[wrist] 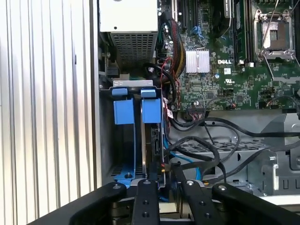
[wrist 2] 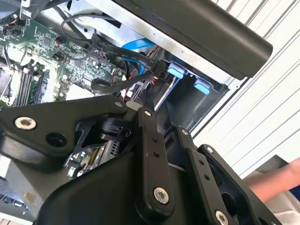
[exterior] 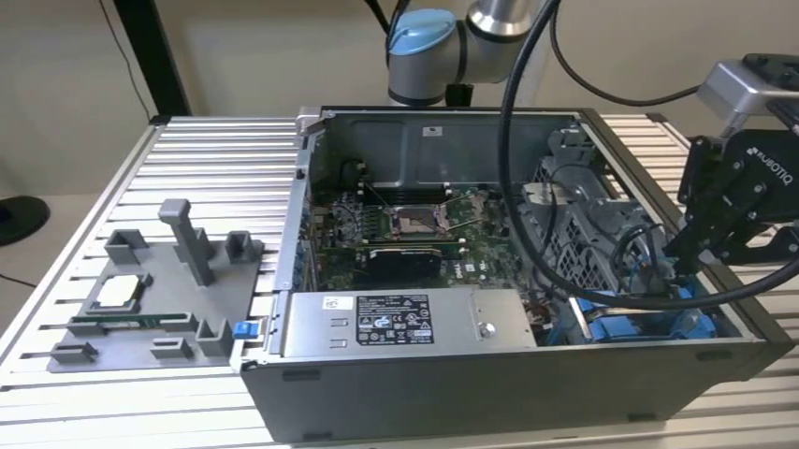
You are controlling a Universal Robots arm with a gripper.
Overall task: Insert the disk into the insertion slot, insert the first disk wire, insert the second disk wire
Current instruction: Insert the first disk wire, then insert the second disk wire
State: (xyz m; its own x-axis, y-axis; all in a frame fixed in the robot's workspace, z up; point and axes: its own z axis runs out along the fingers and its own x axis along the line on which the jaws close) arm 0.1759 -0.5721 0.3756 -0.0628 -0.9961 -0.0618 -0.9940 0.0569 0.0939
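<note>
Gripper (wrist: 168,177), black metal, hangs low over the corner drive bay of the open grey PC case (exterior: 500,398) on the ribbed metal counter (exterior: 212,150). Flat disk (wrist: 151,112) in bright blue plastic carrier stands on edge inside the grey-walled insertion slot (wrist: 105,136), w/ loose black wires (wrist: 206,150) just beside. Grip clamped or spread: can't tell.

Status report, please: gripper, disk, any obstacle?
Gripper low beside disk. Disk sits in insertion slot. Black cables crowd close by.
</note>
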